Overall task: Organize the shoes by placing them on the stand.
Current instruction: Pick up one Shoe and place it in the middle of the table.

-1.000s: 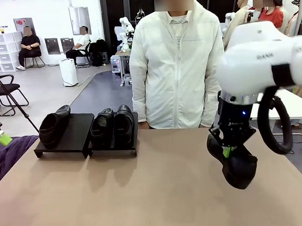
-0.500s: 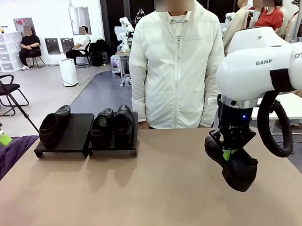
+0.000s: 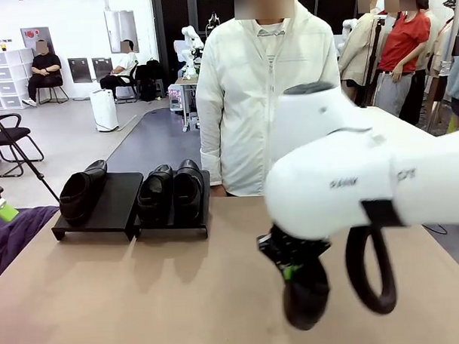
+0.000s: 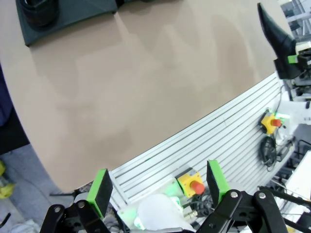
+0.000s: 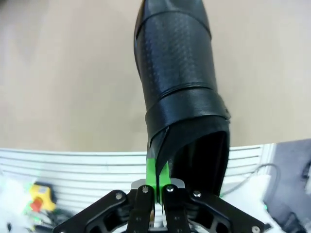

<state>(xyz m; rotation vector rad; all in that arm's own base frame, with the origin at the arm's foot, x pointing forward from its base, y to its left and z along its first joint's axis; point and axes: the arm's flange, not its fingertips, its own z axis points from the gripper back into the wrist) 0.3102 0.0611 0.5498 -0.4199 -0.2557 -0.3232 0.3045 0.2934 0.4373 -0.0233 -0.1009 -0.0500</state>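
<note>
My right gripper [image 3: 292,273] is shut on the heel rim of a black shoe [image 3: 306,299], which hangs toe-down over the table, right of the middle and near the front. In the right wrist view the green pads [image 5: 156,171] pinch the rim of that shoe [image 5: 177,73]. The black stand [image 3: 119,198] sits at the far left. One shoe [image 3: 82,191] is on its left panel and two shoes [image 3: 156,191] [image 3: 188,185] on its right panel. My left gripper [image 4: 159,184] is open and holds nothing, hanging beyond the table's near edge.
A person in a white jacket [image 3: 266,103] stands at the far edge behind the middle. A purple cloth [image 3: 13,236] lies at the left edge. The left panel has free room beside its shoe. Yellow emergency-stop boxes [image 4: 190,183] sit below the front edge.
My right arm has swung from the table's right side toward the middle and closer to the camera, carrying the shoe with it. The stand and its three shoes have not moved.
</note>
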